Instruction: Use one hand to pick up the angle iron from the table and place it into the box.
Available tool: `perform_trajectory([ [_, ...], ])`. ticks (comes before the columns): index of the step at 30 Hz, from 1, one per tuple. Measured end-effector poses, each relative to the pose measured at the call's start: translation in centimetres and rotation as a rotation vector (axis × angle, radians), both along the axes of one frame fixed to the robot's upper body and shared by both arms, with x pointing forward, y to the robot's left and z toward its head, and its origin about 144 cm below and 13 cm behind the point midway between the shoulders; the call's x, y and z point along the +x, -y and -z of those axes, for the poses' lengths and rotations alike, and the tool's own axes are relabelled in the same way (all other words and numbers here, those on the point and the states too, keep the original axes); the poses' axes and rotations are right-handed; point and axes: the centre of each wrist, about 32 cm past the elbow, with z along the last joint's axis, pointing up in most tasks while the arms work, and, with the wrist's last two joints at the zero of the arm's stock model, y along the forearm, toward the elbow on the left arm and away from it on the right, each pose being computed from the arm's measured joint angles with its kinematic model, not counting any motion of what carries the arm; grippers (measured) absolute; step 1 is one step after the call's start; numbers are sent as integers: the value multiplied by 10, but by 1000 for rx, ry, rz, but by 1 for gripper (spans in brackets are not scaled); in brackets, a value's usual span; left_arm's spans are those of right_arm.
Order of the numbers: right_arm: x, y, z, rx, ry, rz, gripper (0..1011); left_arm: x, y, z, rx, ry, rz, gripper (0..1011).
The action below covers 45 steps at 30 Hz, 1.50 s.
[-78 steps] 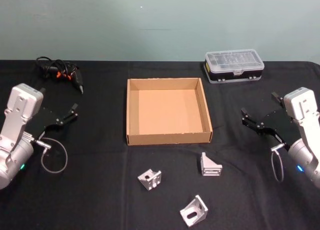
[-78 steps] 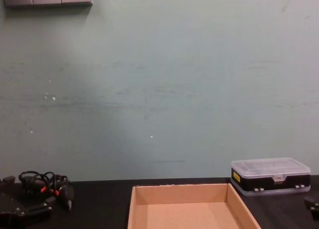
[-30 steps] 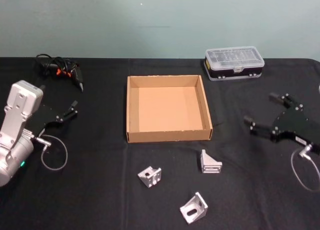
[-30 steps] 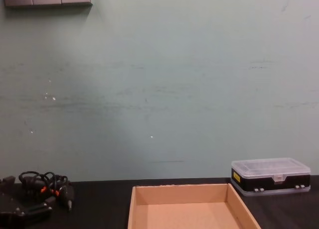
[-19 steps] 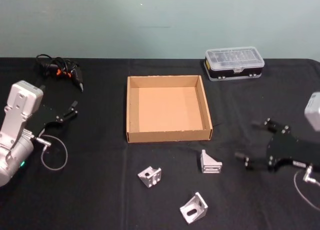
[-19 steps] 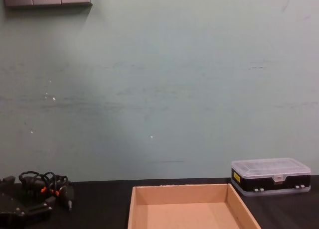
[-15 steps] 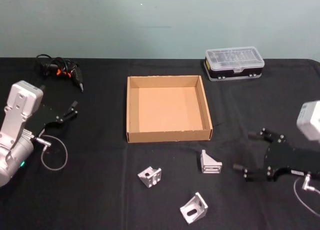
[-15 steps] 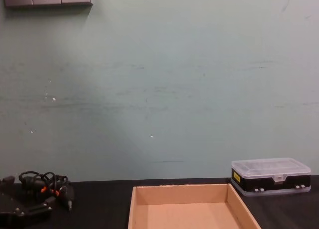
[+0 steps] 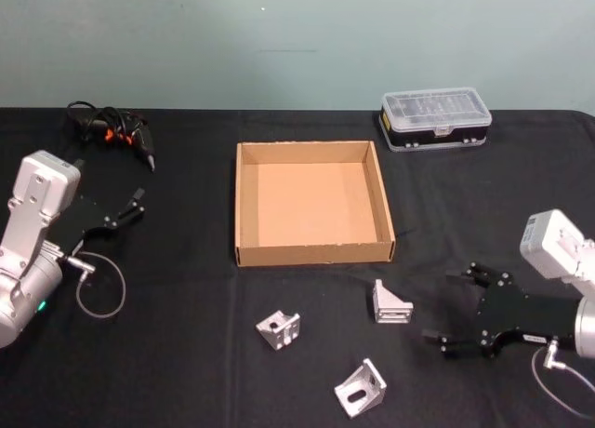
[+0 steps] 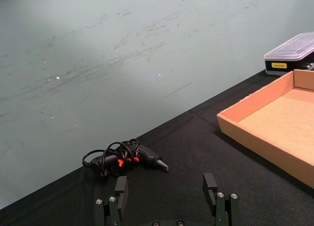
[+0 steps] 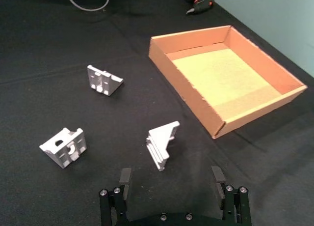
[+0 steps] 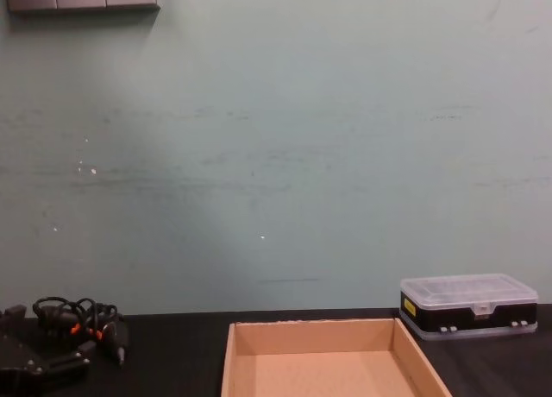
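Three silver angle irons lie on the black table in front of the box: one nearest the box, one to its left, one closest to me. The tan cardboard box stands empty at the table's middle. My right gripper hovers open just right of the nearest angle iron, which lies ahead of its spread fingers and apart from them. My left gripper rests open at the far left, holding nothing.
A clear-lidded plastic case sits behind the box to the right. A black tool with coiled cable lies at the back left. A loop of cable hangs from my left wrist.
My right arm has swung back toward me and a little leftward, stopping beside the angle iron nearest the box. The left arm and the angle irons have not moved.
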Motion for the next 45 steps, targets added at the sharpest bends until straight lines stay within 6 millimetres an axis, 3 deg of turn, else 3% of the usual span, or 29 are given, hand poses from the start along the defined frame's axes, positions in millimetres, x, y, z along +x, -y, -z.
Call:
perform_trajectory([
  [23, 19, -23, 21, -7, -36, -30, 1004, 0, 0, 0, 0, 0, 0, 1000],
  [41, 29, -30, 30, 1, -49, -18, 1004, 0, 0, 0, 0, 0, 0, 1000],
  [45, 29, -31, 30, 1, -51, -19, 954, 0, 0, 0, 0, 0, 0, 1000],
])
